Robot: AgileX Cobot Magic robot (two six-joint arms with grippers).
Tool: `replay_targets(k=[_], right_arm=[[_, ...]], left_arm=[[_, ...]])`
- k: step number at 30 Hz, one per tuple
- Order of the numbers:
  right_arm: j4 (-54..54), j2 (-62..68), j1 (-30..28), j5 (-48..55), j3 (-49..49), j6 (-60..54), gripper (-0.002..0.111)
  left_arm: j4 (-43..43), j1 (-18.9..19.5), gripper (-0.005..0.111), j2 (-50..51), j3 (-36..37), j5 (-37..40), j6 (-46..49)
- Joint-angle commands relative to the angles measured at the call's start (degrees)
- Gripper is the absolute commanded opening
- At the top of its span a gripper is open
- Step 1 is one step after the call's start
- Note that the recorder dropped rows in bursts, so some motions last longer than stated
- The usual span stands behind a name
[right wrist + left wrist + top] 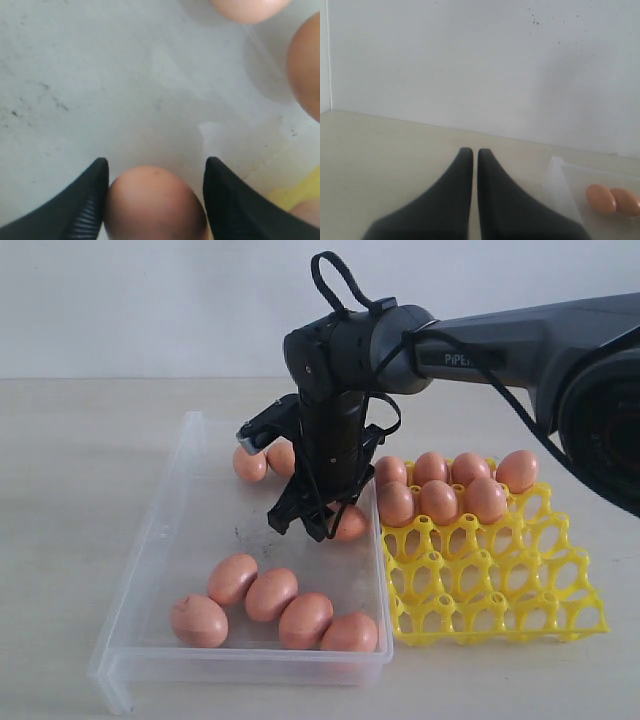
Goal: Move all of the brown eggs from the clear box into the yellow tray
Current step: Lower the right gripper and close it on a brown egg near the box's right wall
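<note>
The clear box [160,530] holds several brown eggs: a row along its front wall [271,594], two at the back [250,464], and one [350,523] by the right wall. My right gripper [320,525] reaches down into the box and is half open around that egg [155,205], a finger on each side, low over the smudged floor. The yellow tray [500,590] stands to the right of the box with several eggs [438,501] in its back two rows. My left gripper [472,150] is shut and empty over bare table, left of the box corner [560,170].
The right arm [500,350] stretches in from the upper right, above the tray's back rows. The tray's front rows of cups [470,615] are bare. Two eggs [612,200] at the back of the box show in the left wrist view. A pale wall stands behind the table.
</note>
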Motion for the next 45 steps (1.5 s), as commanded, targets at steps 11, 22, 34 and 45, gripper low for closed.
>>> replay_targets(k=[11,22,34,45], right_arm=[[-1.3,0.2,-0.2,3.9,-0.3,-1.7,0.067],[-6.0,0.2,-0.2,6.9,-0.3,-3.0,0.067],[-4.6,0.1,-0.2,-2.1,-0.3,4.5,0.067],[-5.6,-2.0,-0.2,-1.0,-0.3,0.2,0.067]], left_arm=[[-0.5,-0.1,0.004,-0.1,0.2,-0.2,-0.5],[-0.5,-0.1,0.004,-0.1,0.2,-0.2,-0.5],[-0.5,-0.1,0.004,-0.1,0.2,-0.2,-0.5],[-0.5,-0.1,0.004,-0.1,0.2,-0.2,-0.5]])
